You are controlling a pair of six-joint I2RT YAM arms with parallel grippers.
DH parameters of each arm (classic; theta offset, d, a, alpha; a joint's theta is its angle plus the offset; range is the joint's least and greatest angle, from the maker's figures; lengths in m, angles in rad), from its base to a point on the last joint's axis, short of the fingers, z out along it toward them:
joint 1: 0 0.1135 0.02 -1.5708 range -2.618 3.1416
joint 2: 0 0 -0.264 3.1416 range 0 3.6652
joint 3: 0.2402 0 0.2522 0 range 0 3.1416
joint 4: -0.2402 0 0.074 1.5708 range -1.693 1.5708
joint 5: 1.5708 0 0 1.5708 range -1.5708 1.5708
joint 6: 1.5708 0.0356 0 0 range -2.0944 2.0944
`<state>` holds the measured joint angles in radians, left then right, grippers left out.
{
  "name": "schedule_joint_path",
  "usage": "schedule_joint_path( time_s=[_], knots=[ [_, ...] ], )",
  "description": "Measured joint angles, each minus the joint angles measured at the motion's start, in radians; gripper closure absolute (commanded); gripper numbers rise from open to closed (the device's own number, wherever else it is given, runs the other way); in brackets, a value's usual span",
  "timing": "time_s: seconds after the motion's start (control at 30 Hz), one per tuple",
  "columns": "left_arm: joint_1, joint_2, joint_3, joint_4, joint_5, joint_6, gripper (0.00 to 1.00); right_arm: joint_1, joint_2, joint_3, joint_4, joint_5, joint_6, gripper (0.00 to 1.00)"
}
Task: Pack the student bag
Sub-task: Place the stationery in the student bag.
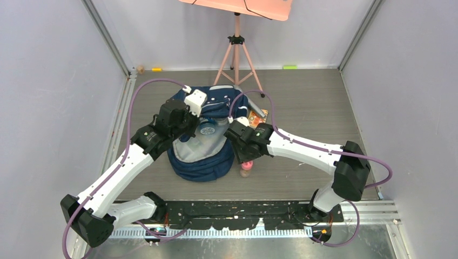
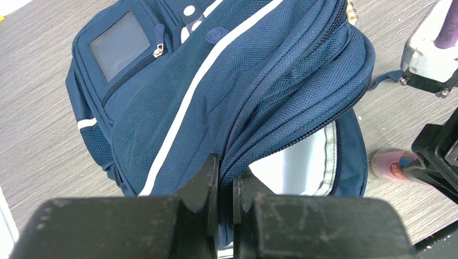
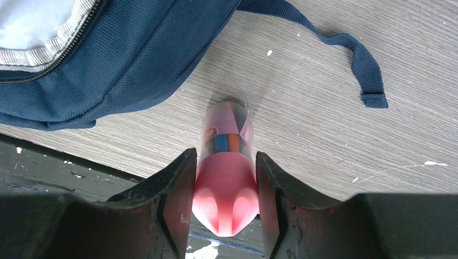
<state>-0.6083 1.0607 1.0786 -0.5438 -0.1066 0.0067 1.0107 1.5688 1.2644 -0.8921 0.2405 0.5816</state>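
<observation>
Grey wood-grain tabletop (image 1: 302,97), walled in lilac, was what you had under both arms. Your student bag (image 1: 201,162) lay in the middle of it, just ahead of the arm bases. Its main compartment was unzipped and the pale lining showed.

Your left gripper (image 2: 226,181) was clamped shut on the navy fabric at the edge of that opening, holding the flap up. Your right gripper (image 3: 226,156) had its jaws pressed against both sides of a pink bottle (image 3: 226,178). The bottle stood on the table just beside the bag's near right corner, outside it.

A clear item (image 1: 208,129) with a blue disc sat inside the opening; I could not tell what it was. An orange-covered book (image 1: 258,116) lay on the table at the bag's far right side.

By my reading, your packing was partly done. The bottle, and probably the book, had yet to go in, and the zip was not yet closed.
</observation>
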Motion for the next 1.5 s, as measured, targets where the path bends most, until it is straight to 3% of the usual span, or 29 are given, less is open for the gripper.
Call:
schedule_joint_path(
  time_s=[0.07,0.17,0.3,0.77,0.83,0.93,1.0,1.03,1.1,1.17,1.33,1.5],
  knots=[
    [0.0,0.0,0.0,0.0,0.0,0.0,1.0,0.003,0.0,0.002,-0.003,0.004,0.0,0.4],
    [0.0,0.0,0.0,0.0,0.0,0.0,1.0,0.005,0.0,0.002,-0.02,0.005,0.001,0.26],
    [0.0,0.0,0.0,0.0,0.0,0.0,1.0,0.005,-0.006,0.002,-0.028,0.004,-0.004,0.22],
    [0.0,0.0,0.0,0.0,0.0,0.0,1.0,0.016,-0.01,-0.003,-0.005,-0.034,0.002,0.24],
    [0.0,0.0,0.0,0.0,0.0,0.0,1.0,0.022,-0.01,-0.01,-0.004,-0.042,0.008,0.26],
    [0.0,0.0,0.0,0.0,0.0,0.0,1.0,0.03,-0.009,-0.031,-0.003,-0.044,0.018,0.37],
    [0.0,0.0,0.0,0.0,0.0,0.0,1.0,0.033,-0.002,-0.041,-0.008,-0.042,0.023,0.56],
    [0.0,0.0,0.0,0.0,0.0,0.0,1.0,0.034,0.004,-0.041,-0.012,-0.037,0.023,0.72],
    [0.0,0.0,0.0,0.0,0.0,0.0,1.0,0.034,0.009,-0.04,-0.013,-0.025,0.032,0.93],
    [0.0,0.0,0.0,0.0,0.0,0.0,1.0,0.035,0.009,-0.04,-0.014,-0.015,0.032,0.99],
    [0.0,0.0,0.0,0.0,0.002,0.0,1.0,0.064,-0.001,-0.035,-0.041,0.04,0.018,0.99],
    [0.0,0.0,0.0,0.0,0.013,0.0,1.0,0.171,-0.154,-0.034,-0.035,0.148,-0.025,1.0]
  ],
)
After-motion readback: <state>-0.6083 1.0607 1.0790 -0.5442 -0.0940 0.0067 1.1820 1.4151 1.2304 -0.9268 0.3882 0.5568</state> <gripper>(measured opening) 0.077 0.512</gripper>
